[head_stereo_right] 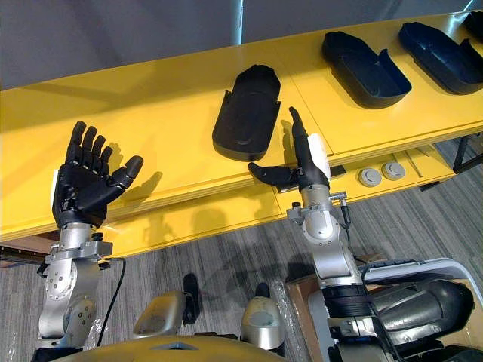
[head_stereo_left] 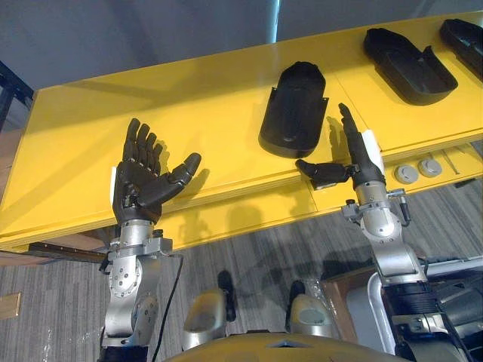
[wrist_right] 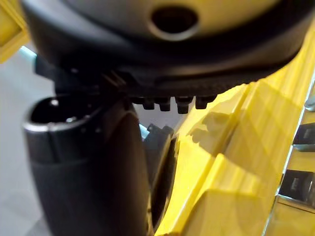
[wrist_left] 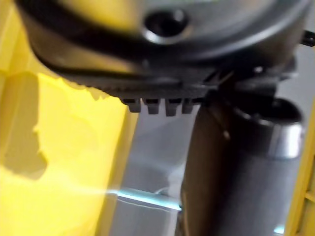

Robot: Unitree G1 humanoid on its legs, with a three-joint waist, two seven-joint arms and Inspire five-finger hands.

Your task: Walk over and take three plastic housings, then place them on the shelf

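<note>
Four black plastic housings lie on the yellow table [head_stereo_left: 189, 105]. The nearest housing [head_stereo_left: 294, 109] rests near the front edge, a second housing [head_stereo_left: 411, 64] lies further right, and two more housings reach the right border. My right hand [head_stereo_left: 362, 162] is held edge-on just right of the nearest housing, fingers straight and thumb pointing left below it, not touching. My left hand [head_stereo_left: 143, 185] hovers over the table's front left, palm up, fingers spread and holding nothing. In the right wrist view the housing's dark edge [wrist_right: 160, 172] shows past the thumb [wrist_right: 88, 167].
Two round grey knobs [head_stereo_left: 417, 170] sit on a lower ledge under the table's front right. Grey carpet floor [head_stereo_left: 249, 249] lies in front of the table. A dark frame [head_stereo_left: 11, 90] stands at the table's left end.
</note>
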